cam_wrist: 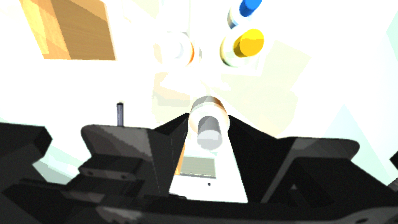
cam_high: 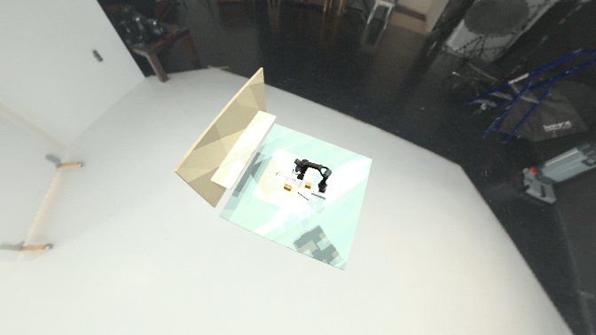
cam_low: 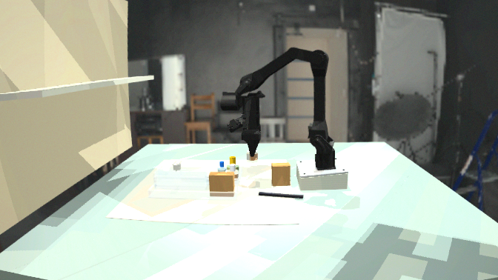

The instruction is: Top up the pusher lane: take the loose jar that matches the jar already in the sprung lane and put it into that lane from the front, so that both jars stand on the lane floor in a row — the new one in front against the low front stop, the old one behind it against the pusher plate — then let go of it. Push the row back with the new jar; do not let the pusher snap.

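Loose jar (cam_low: 253, 157) (cam_wrist: 209, 120) with a grey cap is hanging between the closed-in fingertips of the gripper (cam_low: 253, 155) (cam_wrist: 207, 117), above the work surface near the centre of the exterior frame and in the middle of the wrist frame. In the wrist frame, a white-capped jar (cam_wrist: 176, 49) is standing at upper centre, while a yellow-capped bottle (cam_wrist: 245, 46) (cam_low: 233, 161) and a blue-capped bottle (cam_wrist: 244, 12) (cam_low: 221, 165) are standing at upper right; a wooden block (cam_low: 281, 174) is resting right of centre in the exterior frame, a dark rod (cam_low: 281, 195) (cam_wrist: 120, 114) lying below it
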You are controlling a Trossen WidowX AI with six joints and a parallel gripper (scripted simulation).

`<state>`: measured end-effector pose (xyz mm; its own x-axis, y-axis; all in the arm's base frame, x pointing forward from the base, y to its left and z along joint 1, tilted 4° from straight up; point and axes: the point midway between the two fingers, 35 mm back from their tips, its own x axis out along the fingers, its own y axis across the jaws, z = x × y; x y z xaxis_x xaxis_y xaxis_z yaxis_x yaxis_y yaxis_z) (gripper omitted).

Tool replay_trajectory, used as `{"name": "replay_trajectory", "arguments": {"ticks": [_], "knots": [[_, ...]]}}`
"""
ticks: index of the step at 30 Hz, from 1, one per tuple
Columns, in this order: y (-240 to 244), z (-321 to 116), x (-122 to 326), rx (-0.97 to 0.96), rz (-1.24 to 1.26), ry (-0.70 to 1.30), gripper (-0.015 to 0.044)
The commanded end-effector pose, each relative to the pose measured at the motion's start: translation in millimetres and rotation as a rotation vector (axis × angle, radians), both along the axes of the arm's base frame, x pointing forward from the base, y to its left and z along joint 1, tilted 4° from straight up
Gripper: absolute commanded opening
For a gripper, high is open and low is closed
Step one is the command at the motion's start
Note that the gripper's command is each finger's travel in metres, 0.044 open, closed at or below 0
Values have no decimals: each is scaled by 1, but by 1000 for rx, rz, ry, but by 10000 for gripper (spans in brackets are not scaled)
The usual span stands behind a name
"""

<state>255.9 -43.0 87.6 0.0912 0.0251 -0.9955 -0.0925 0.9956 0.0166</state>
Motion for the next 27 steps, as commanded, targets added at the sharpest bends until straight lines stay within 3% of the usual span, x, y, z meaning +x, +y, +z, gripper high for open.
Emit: {"name": "replay_trajectory", "arguments": {"ticks": [1, 9, 27], "knots": [[13, -3, 7, -1, -7, -3, 0], [45, -12, 19, 5, -14, -8, 0], [47, -36, 22, 5, -14, -8, 0]]}}
